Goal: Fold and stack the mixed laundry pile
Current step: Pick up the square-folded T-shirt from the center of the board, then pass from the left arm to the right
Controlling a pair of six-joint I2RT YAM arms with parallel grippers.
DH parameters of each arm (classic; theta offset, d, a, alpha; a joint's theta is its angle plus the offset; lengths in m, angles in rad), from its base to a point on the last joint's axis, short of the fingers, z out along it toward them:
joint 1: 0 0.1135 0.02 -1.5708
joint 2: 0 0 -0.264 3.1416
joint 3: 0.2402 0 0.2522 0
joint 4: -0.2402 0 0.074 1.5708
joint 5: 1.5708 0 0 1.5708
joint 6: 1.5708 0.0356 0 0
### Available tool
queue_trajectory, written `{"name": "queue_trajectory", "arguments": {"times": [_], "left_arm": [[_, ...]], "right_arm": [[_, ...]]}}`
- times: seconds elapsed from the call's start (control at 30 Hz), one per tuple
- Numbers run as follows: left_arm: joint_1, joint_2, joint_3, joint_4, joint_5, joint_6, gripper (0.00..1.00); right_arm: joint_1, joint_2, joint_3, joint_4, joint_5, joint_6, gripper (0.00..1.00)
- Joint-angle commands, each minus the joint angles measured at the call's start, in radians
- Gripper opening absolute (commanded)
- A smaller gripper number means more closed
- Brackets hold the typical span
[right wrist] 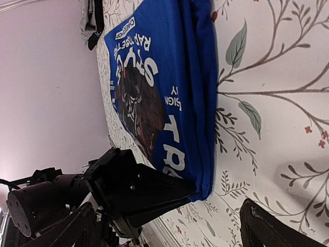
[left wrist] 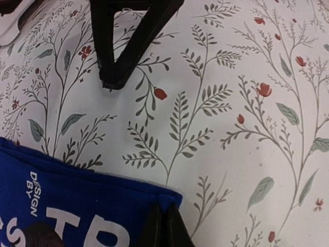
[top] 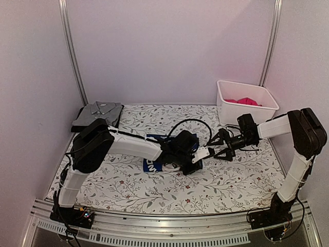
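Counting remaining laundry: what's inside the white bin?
A crumpled magenta-pink garment shows inside the white bin. Its front wall hides the floor and anything beneath the garment.

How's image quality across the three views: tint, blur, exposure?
Top external: pink cast on the walls, slightly soft. Left wrist: floral covering sharp and evenly lit, left fingers cropped at the bottom edge. Right wrist: blue garment print readable, black foreground parts nearly without detail.
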Motion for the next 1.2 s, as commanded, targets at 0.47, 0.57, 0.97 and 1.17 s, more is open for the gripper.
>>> {"name": "queue_trajectory", "arguments": {"times": [0.47,0.57,0.97,1.17], "left_arm": [[0.038,-0.201,-0.105,0.081,0.148,-0.123,0.00],[0.038,-0.207,-0.109,0.079,0.172,-0.128,0.00],[0.035,-0.260,-0.173,0.098,0.204,-0.138,0.00],[0.031,-0.275,-0.211,0.144,0.218,-0.143,0.00]], "right_arm": [[0.130,0.150,-0.061,0.406,-0.051,0.383,0.98],[0.140,0.205,-0.037,0.500,-0.063,0.471,0.92],[0.167,0.386,0.068,0.652,-0.070,0.653,0.60],[0.167,0.463,0.080,0.732,-0.064,0.717,0.39]]}}
